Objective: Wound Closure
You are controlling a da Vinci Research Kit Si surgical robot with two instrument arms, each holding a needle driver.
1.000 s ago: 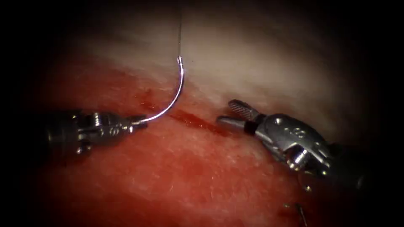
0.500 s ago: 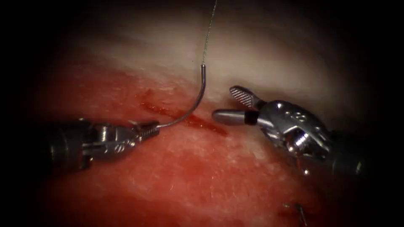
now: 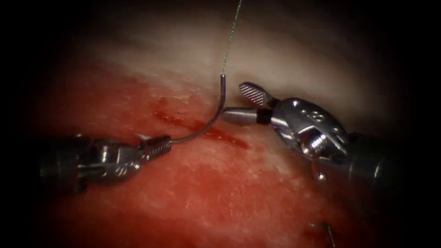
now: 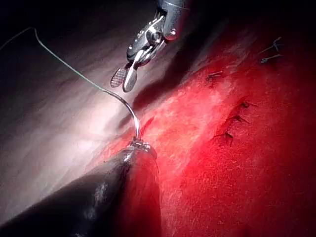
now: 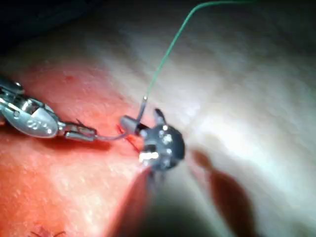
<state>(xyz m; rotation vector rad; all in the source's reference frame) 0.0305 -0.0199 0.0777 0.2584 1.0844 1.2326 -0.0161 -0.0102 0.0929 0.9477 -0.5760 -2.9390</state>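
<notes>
My left end effector (image 3: 158, 146) is clamped on the needle (image 3: 209, 121) near its point, holding it clear of the tissue (image 3: 220, 193), its arc rising over the cut (image 3: 206, 131) to the swaged end, where the thread (image 3: 231, 36) runs up and away. My right end effector (image 3: 236, 103) has closed in over the last second and now gapes wide and empty just right of that end, so I judge a hand-over is in progress, calling for a grip on the upper curve. Cut thread ends (image 4: 232, 121) lie further along the tissue; nothing blocks the way.

No text can be read; faint marks on the right tool (image 3: 239, 103) are too small to make out.
</notes>
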